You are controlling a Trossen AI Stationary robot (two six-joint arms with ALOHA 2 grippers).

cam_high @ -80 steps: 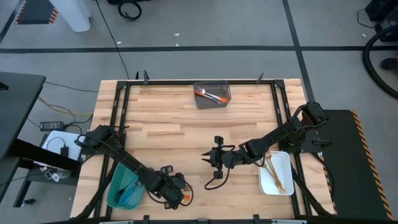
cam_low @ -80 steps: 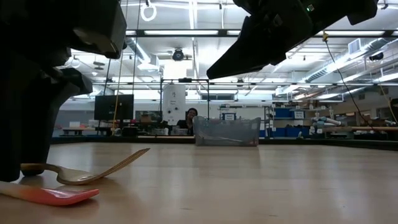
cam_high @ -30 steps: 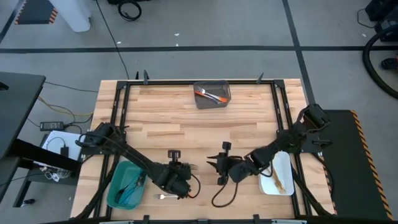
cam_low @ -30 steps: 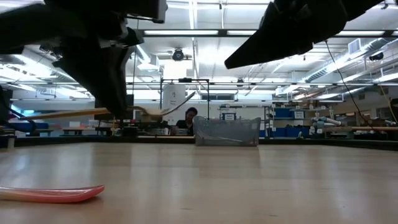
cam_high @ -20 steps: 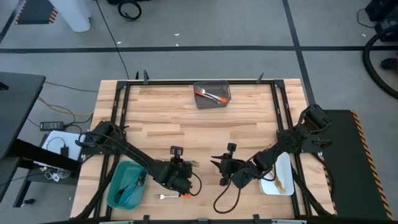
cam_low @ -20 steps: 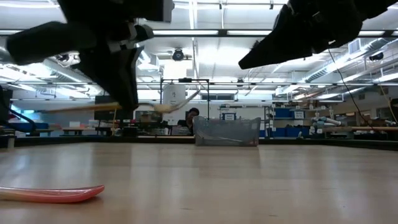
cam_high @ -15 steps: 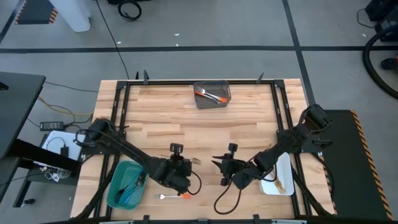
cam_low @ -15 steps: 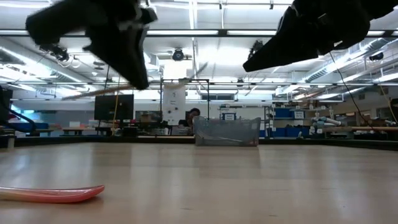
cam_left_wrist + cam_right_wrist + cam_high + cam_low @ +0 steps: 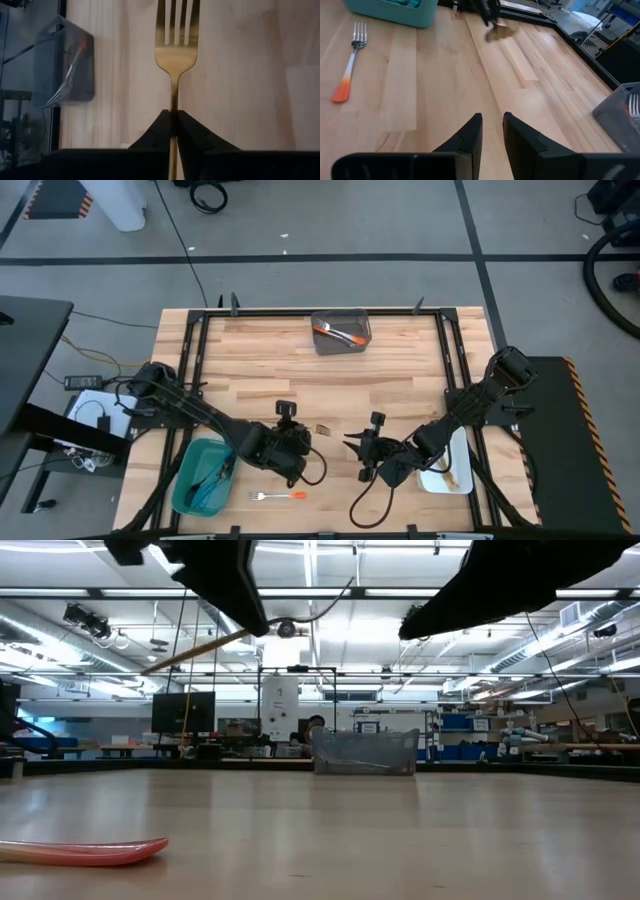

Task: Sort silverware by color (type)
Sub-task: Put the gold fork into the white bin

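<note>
The left gripper (image 9: 173,116) is clamped on a gold fork (image 9: 176,45) above the table (image 9: 400,370); the right gripper (image 9: 491,131) waits nearby, jaws slightly apart.

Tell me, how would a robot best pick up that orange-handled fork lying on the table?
Probably from straight above, closing on the orange-handled fork at mid-handle, fingers across its narrow width. It lies flat on the table with bare wood on both sides.
</note>
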